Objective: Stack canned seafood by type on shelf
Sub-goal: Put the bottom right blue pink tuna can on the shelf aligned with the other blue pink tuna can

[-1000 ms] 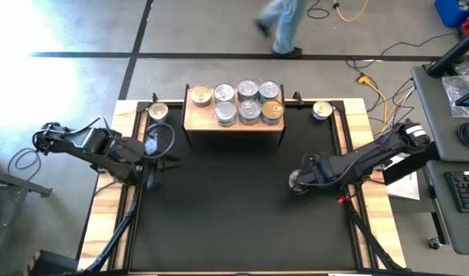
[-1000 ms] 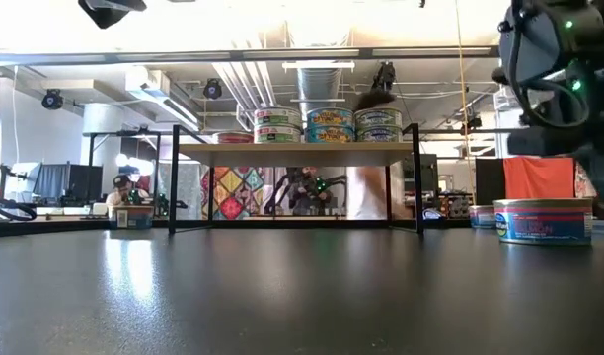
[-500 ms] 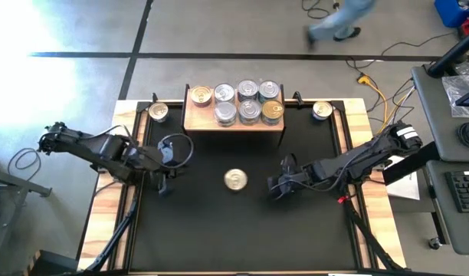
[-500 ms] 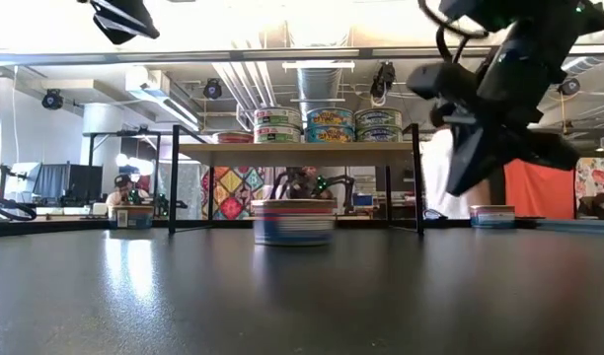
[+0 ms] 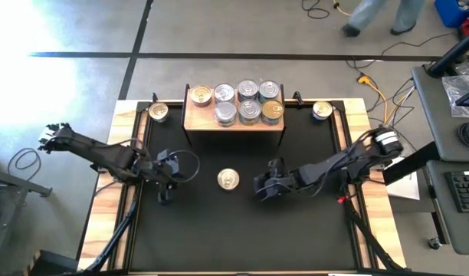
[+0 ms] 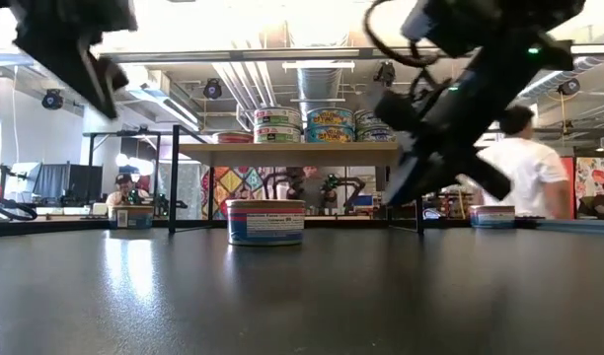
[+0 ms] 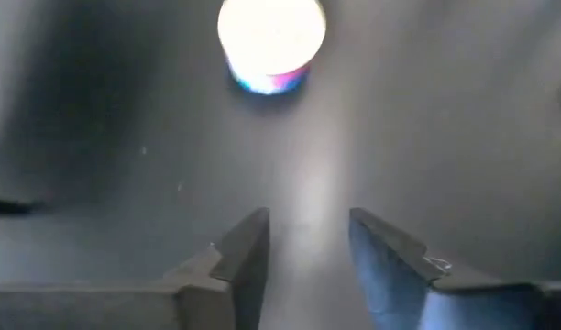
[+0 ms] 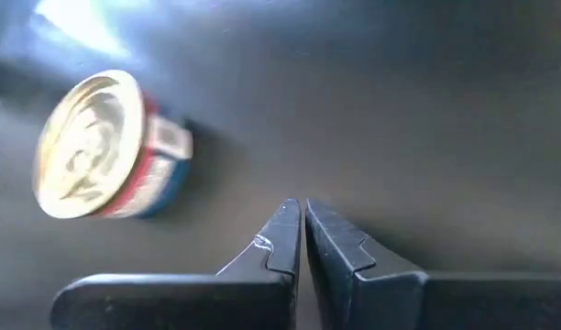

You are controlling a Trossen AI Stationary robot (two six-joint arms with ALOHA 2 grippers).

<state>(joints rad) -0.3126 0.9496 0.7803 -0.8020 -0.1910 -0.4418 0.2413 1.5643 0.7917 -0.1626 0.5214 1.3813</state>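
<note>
Gold-lidded can point(image 5: 229, 179) sits alone mid-table, between both grippers and touching neither. Left gripper point(image 5: 165, 194) hangs to its left, fingers point(image 7: 247, 252) apart and empty. Right gripper point(image 5: 259, 188) is to its right, fingers together. Seven cans crowd the shelf point(image 5: 195, 119) at the far side; two more flank it.

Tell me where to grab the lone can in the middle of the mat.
Grip the can across its round side wall, coming from above or from the left gripper's side. It stands upright, lid up, short and wide, with bare mat all round. The left fingers are parted and point at it.
</note>
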